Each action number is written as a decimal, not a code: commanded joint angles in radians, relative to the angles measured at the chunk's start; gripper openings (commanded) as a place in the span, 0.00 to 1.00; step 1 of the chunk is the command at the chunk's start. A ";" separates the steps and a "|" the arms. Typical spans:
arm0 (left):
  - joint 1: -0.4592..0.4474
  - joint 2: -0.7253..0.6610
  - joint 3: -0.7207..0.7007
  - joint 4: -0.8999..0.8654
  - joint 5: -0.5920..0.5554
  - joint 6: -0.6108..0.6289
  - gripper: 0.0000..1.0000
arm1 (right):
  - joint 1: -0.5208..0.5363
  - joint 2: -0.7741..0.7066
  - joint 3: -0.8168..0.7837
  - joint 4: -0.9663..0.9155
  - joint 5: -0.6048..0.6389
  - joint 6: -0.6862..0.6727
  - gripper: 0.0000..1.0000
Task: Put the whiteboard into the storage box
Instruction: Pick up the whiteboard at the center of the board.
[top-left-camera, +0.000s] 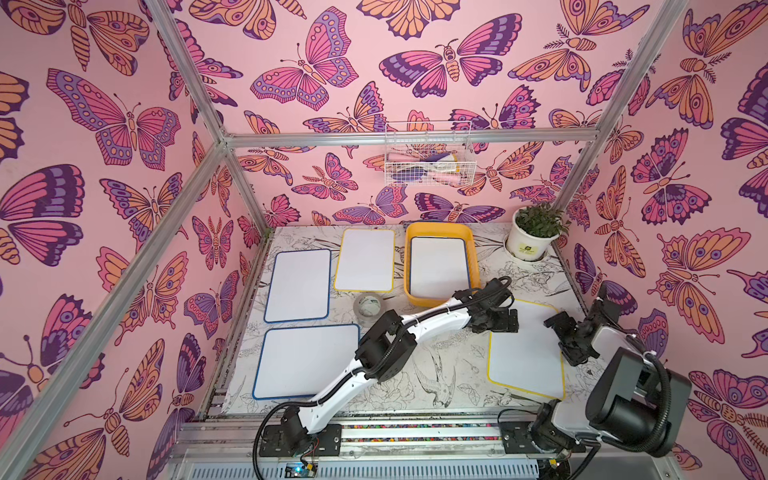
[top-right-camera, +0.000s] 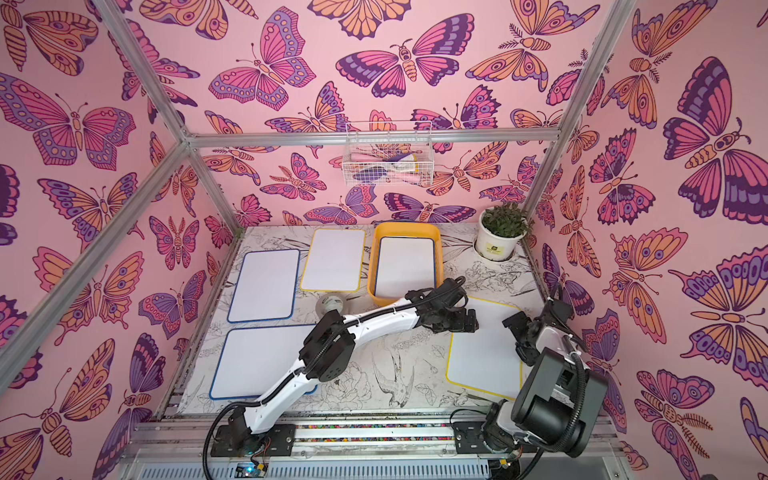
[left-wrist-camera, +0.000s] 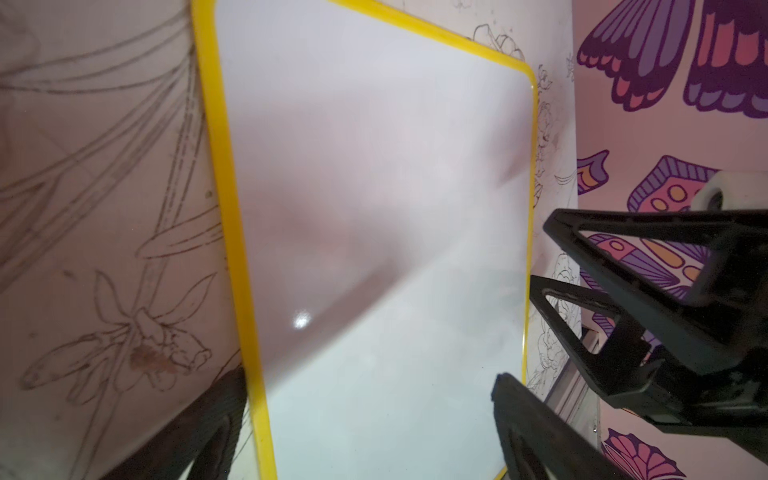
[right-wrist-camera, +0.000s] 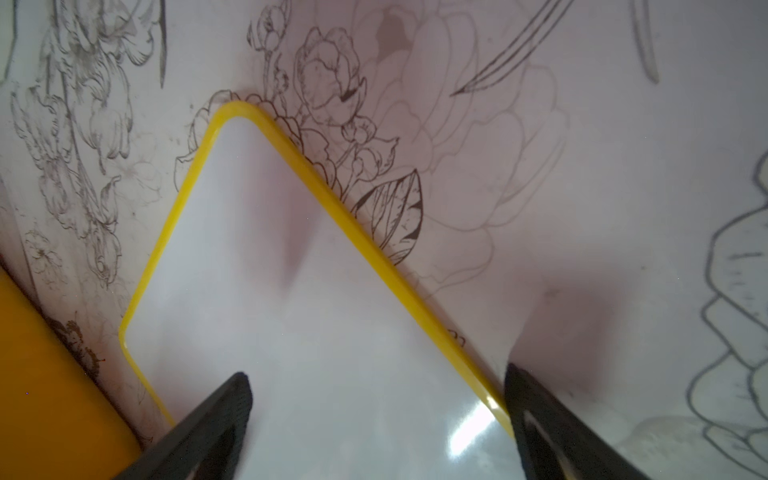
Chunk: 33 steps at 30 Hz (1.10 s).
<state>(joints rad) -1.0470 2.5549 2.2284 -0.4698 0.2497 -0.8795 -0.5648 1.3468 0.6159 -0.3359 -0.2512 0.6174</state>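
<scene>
A yellow-framed whiteboard (top-left-camera: 525, 349) (top-right-camera: 484, 349) lies flat on the table at the front right. My left gripper (top-left-camera: 498, 322) (left-wrist-camera: 368, 386) hangs open over its far left corner, one finger outside the frame and one above the white face (left-wrist-camera: 374, 208). My right gripper (top-left-camera: 559, 328) (right-wrist-camera: 376, 376) stands open at the board's right edge (right-wrist-camera: 311, 311), one finger over the board and one beyond the yellow frame. Neither holds anything. The yellow-orange storage box (top-left-camera: 438, 227) (top-right-camera: 405, 227) sits behind, with a blue-framed whiteboard (top-left-camera: 438, 266) lying in it.
On the left lie two blue-framed whiteboards (top-left-camera: 298, 284) (top-left-camera: 306, 360) and, behind them, a yellow-framed one (top-left-camera: 365, 259). A tape roll (top-left-camera: 368, 304) sits mid-table. A potted plant (top-left-camera: 532, 237) stands at the back right. A white wire basket (top-left-camera: 430, 160) hangs on the back wall.
</scene>
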 joint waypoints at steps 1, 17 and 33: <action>0.008 0.056 0.020 -0.059 -0.009 0.012 0.94 | 0.022 -0.002 -0.084 -0.073 -0.132 0.101 0.97; 0.031 0.088 0.079 -0.069 0.003 0.058 0.94 | 0.206 -0.187 -0.234 -0.052 -0.090 0.382 0.96; 0.010 0.044 0.012 -0.067 -0.011 0.092 0.94 | 0.233 -0.277 -0.241 -0.197 0.027 0.181 0.97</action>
<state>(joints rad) -0.9936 2.5900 2.2936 -0.5144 0.1745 -0.7998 -0.3500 1.0439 0.4084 -0.3336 -0.2207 0.8345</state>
